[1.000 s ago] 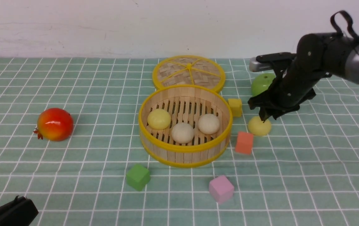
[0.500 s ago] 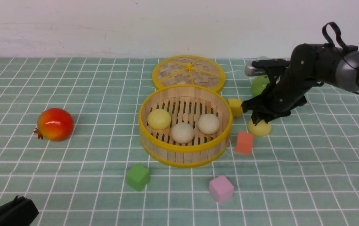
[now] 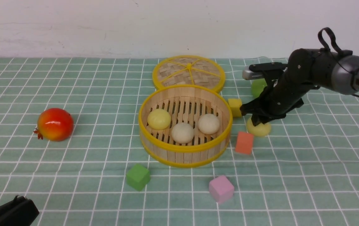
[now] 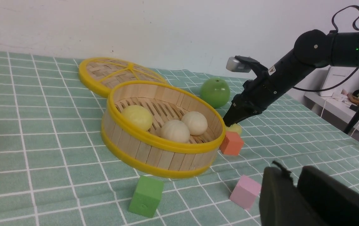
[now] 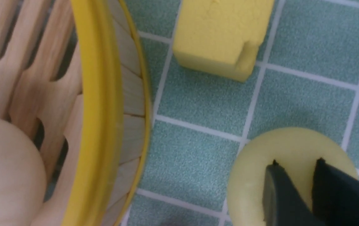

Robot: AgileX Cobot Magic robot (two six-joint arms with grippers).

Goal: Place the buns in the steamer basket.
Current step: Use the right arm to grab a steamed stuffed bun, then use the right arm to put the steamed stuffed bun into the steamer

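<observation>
The steamer basket (image 3: pixel 184 150) stands mid-table and holds one pale yellow bun (image 3: pixel 159 119) and two beige buns (image 3: pixel 182 132) (image 3: pixel 208 123). Another pale yellow bun (image 3: pixel 260 130) rests on the cloth just right of the basket. My right gripper (image 3: pixel 256 121) comes down on it from above. In the right wrist view its two fingertips (image 5: pixel 275 175) dig into the top of this bun (image 5: pixel 261 163), pinching a narrow strip of it between them. My left gripper (image 4: pixel 292 171) is raised at the front left, slightly open, and holds nothing.
The woven lid (image 3: pixel 188 72) lies behind the basket. A green apple (image 3: pixel 258 87) is behind my right arm. A yellow cube (image 3: pixel 235 106) and an orange cube (image 3: pixel 244 142) flank the loose bun. Pink cube (image 3: pixel 220 189), green cube (image 3: pixel 138 177) in front; pomegranate (image 3: pixel 55 124) left.
My right gripper has dropped onto the loose yellow bun, and its jaws have narrowed on the bun's top. The left arm has stayed in place.
</observation>
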